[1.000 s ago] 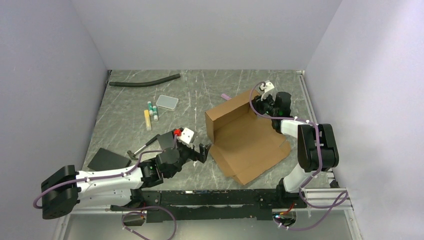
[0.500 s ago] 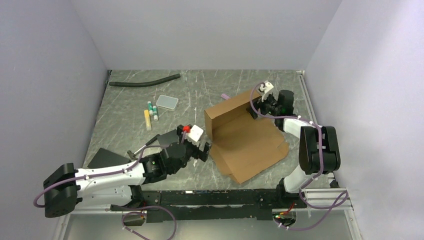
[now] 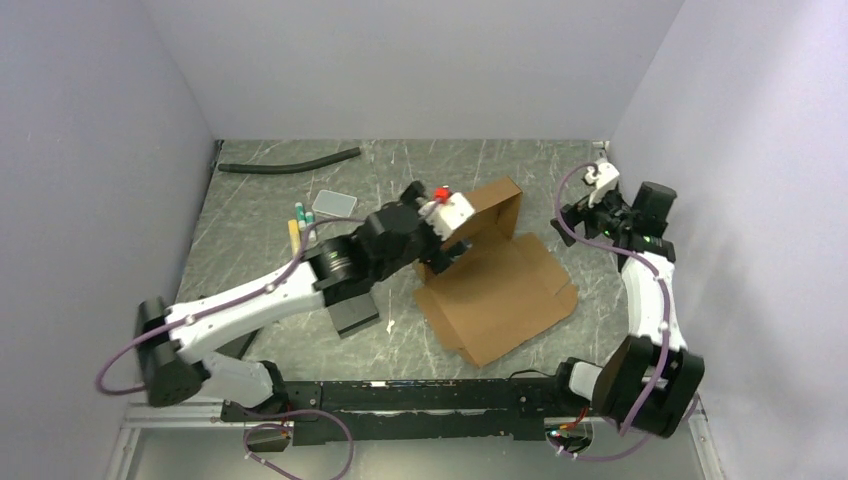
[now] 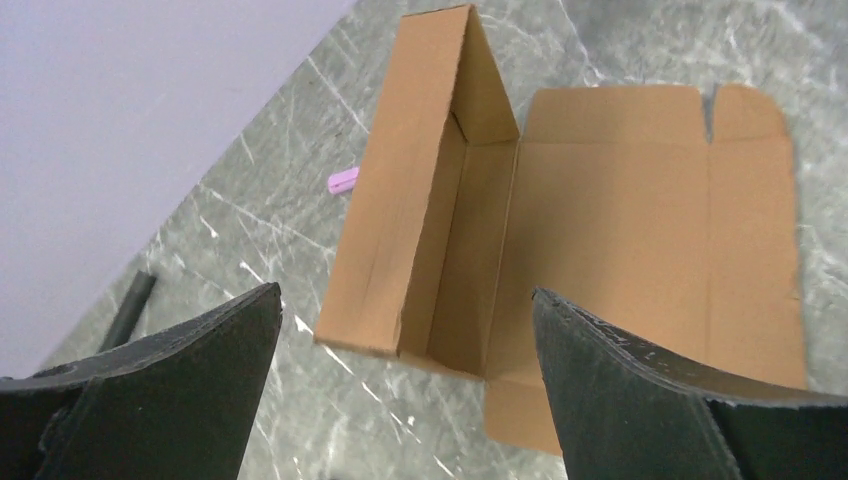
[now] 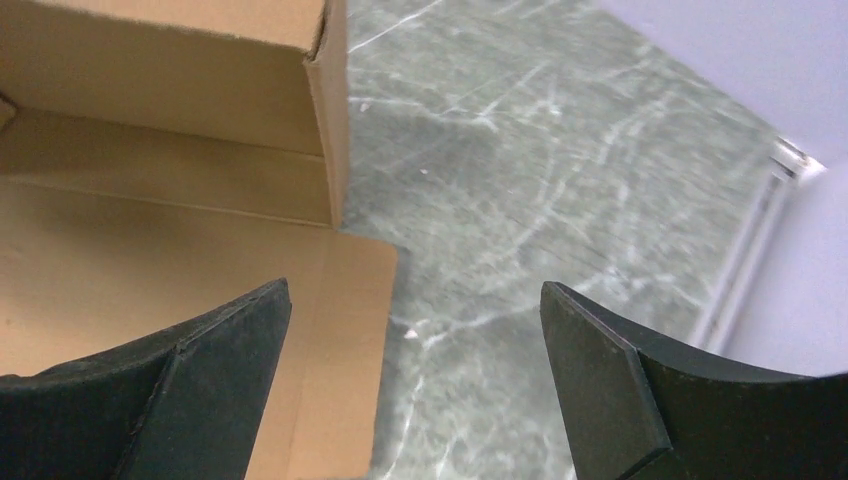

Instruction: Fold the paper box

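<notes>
Left end effector [image 4: 405, 300] hangs wide apart over the paper box [image 3: 500, 290], gripping nothing. Right end effector [image 5: 415, 290] is spread too, just off its corner.

The paper box [image 3: 500, 290] lies part-folded on the counter [image 3: 420, 170]
Left claw [image 3: 450, 250] hovers over the box's upright far wall; right claw [image 3: 572, 222] hangs apart, to its right.

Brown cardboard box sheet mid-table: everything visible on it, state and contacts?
The brown cardboard box is a plain die-cut sheet, partly folded. Its far long wall stands up with a short end wall raised beside it; the wide panel with slit corner flaps lies flat on the grey marbled table. The left gripper hangs open above it, the right gripper open beside it; neither touches.
</notes>
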Controlling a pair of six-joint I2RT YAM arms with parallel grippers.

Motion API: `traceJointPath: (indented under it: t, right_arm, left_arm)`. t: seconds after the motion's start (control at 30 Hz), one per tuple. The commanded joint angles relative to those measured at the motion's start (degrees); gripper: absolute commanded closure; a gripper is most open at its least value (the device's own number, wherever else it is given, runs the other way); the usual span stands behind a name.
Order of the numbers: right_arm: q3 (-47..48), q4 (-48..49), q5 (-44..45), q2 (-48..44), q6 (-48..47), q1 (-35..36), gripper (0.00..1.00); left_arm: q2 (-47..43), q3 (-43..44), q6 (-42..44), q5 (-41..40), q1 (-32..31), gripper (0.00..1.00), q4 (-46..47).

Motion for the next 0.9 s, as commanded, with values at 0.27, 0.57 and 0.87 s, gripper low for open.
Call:
traceJointPath:
  t: [0.27, 0.57, 0.87]
  right_arm:
    - [-3.8, -6.1, -3.8, -14.0, 24.6, -3.4, 0.0]
    - [-3.9, -6.2, -3.9, -12.6, 25.9, -4.0, 0.0]
    - [-4.2, -6.1, -4.2, -13.3, 25.8, -4.6, 0.0]
  left_arm:
    - [29.5, 24.4, 22.0, -16.2, -5.0, 0.23, -9.1]
    - [38.5, 20.6, 37.5, -26.5, -4.6, 0.33, 8.7]
    - [43.5, 20.4, 40.4, -29.6, -1.2, 0.91, 16.2]
